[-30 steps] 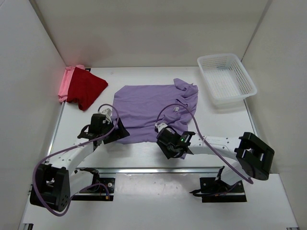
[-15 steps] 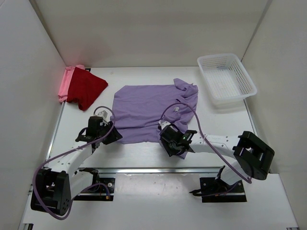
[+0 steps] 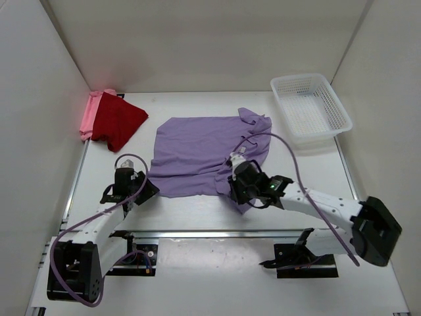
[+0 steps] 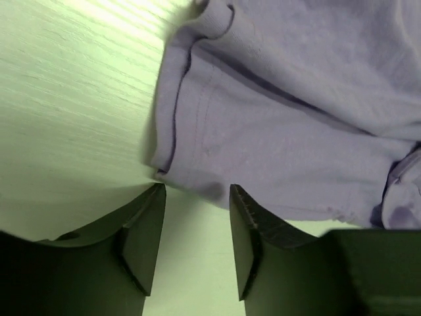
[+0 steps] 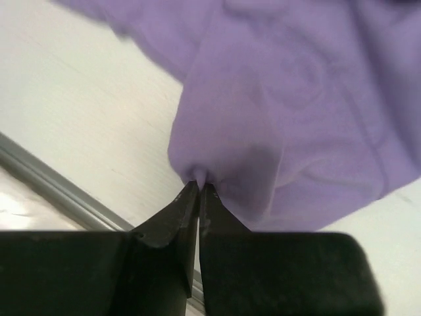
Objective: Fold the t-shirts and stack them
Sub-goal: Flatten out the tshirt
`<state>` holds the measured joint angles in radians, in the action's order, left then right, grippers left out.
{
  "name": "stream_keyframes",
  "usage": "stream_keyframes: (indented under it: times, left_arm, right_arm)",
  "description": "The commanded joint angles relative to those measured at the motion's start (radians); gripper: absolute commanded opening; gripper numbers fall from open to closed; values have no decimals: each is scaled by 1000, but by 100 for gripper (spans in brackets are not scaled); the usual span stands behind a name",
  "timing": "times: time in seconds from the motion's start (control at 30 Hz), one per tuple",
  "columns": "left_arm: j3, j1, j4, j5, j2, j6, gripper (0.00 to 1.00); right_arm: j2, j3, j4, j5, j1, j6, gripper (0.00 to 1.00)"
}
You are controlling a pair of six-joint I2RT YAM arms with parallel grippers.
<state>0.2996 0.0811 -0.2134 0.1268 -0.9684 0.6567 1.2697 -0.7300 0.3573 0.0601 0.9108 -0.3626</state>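
The lavender shirt [image 3: 204,148] lay spread flat in the middle of the tabletop [image 3: 197,205], apparently readied for a fold. The right hand [image 5: 199,187] was pinched closed on its near right hem, bunching the cloth. The left hand [image 4: 196,191] stood parted just short of the near left corner, gripping nothing, probably to match that hold. There were three shirts: lavender, plus dark red [image 3: 118,120] overlapping pink [image 3: 87,118] far left. One white basket [image 3: 283,112] sat far right.

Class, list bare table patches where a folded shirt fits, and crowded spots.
Bare: far strip between dark red shirt and basket, behind the purple shirt; the patch nearer than the basket. Crowded: its near hem, by left pincer and right pincer.
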Motion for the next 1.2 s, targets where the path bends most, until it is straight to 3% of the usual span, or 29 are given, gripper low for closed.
stream_keyframes:
  times: [0.0, 0.17, 0.3, 0.43, 0.47, 0.63, 0.77, 0.93, 1.0, 1.13, 1.17]
  left_arm:
    - [-17, -12, 31, -35, 4, 35, 52]
    - [-59, -14, 65, -65, 28, 90, 45]
    - [-74, -14, 109, -88, 37, 100, 29]
    - [-19, 8, 135, -92, -6, 84, 2]
    - [7, 12, 132, -70, -16, 87, 0]
    - [304, 39, 65, -27, -22, 35, 0]
    - [541, -6, 6, 111, -55, 6, 0]
    - [826, -67, -79, 151, -69, -47, 0]
    - [864, -41, -132, 58, -70, -97, 0]
    - [768, -61, -107, 28, -53, -108, 0]
    - [730, -76, -101, 34, -50, -108, 0]
  right_arm:
    - [-121, 24, -72, -98, -67, 2, 0]
    - [-208, 35, -80, -198, -196, -4, 0]
    - [-282, 49, -98, -307, -309, -19, 0]
    - [-349, 47, -95, -384, -415, -32, 0]
    - [-368, 32, -81, -387, -432, -32, 0]
    - [-464, -92, -31, -405, -574, -35, 0]
    - [-521, -232, 35, -369, -673, -38, 0]
    - [-590, -361, 152, -297, -687, -61, 0]
    - [-656, -264, 178, -287, -626, -136, 0]
    - [-803, 158, 193, -388, -471, -376, 3]
    - [-843, 266, 183, -410, -402, -444, 10]
